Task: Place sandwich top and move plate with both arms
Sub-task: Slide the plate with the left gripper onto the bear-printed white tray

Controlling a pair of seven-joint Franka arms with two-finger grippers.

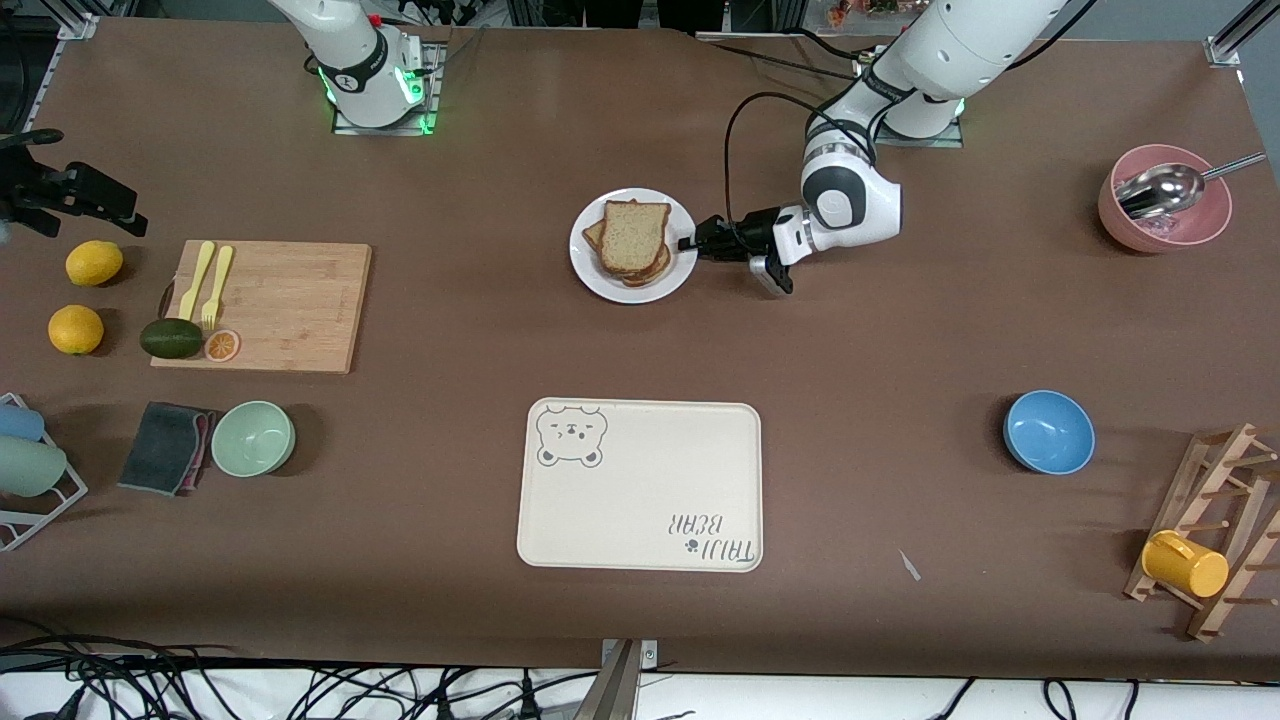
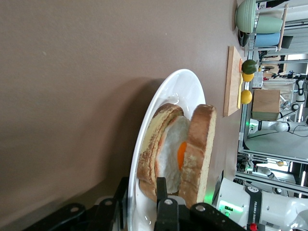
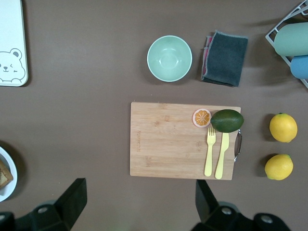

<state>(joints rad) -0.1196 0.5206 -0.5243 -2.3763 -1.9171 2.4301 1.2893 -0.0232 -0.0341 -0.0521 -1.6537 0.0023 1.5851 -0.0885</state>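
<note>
Sandwich top (image 1: 634, 233) resting on stack on plate (image 1: 600, 275), left gripper (image 1: 692, 243) fingers straddling plate rim, not yet clamped, right gripper (image 3: 139, 199) spread wide above cutting board (image 3: 168, 144)

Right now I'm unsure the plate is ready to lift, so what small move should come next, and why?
Probably bring the right hand, open above the cutting board, over to the plate. The sandwich top already lies on the stack, and the left hand straddles the rim at the left arm's end, so only one side is covered.
</note>
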